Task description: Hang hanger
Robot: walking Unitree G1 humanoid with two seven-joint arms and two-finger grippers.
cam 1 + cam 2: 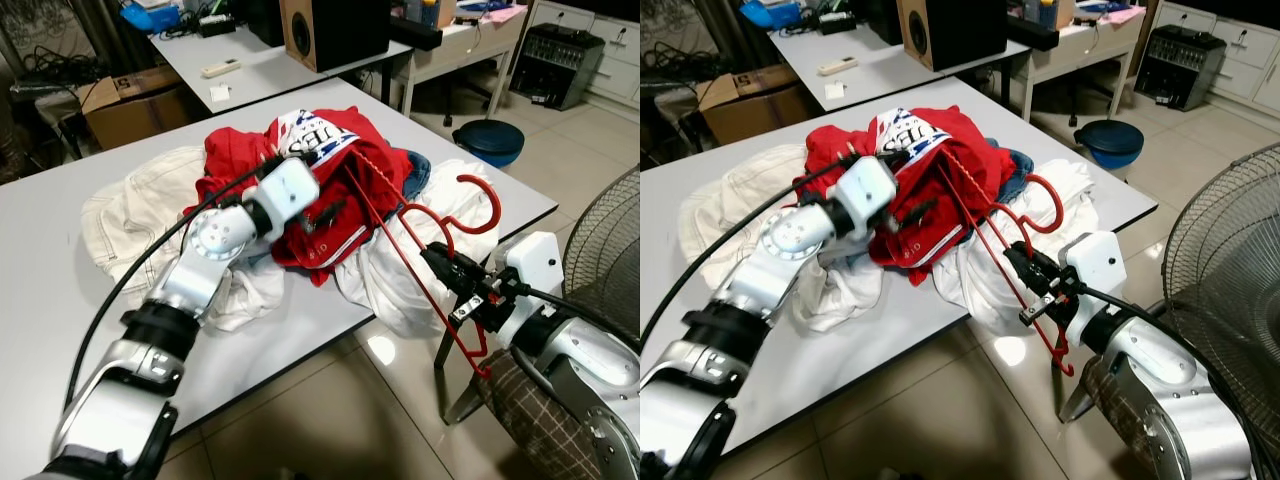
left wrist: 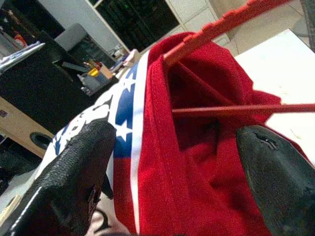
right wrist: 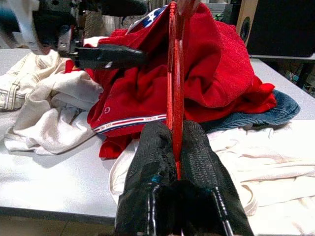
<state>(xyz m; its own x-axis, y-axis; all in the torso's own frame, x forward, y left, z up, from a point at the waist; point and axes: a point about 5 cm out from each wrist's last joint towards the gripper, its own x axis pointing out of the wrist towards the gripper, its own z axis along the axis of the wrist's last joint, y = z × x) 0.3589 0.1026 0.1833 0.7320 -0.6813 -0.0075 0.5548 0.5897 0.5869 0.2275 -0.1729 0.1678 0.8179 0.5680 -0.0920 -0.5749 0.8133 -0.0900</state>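
I judged threading underway: right gripper point(image 3: 177, 142) fingers pinched the red hanger point(image 1: 400, 240), left gripper point(image 2: 177, 162) fingers spread at the red shirt point(image 1: 345, 190) collar; next, feed the arm inside.

Clothes pile point(image 1: 300, 215) sits on the near table point(image 1: 60, 300), toward its right end. Hanger point(image 1: 420, 240) runs from inside the top garment point(image 1: 340, 170) out over the table's right edge. Right gripper point(image 1: 447, 268) is clamped on the hanger's bar just off that edge; left gripper point(image 1: 325, 213) is on the pile, fingers spread either side of the garment's opening. Second table point(image 1: 260, 70) behind, fan point(image 1: 605, 250) at far right.
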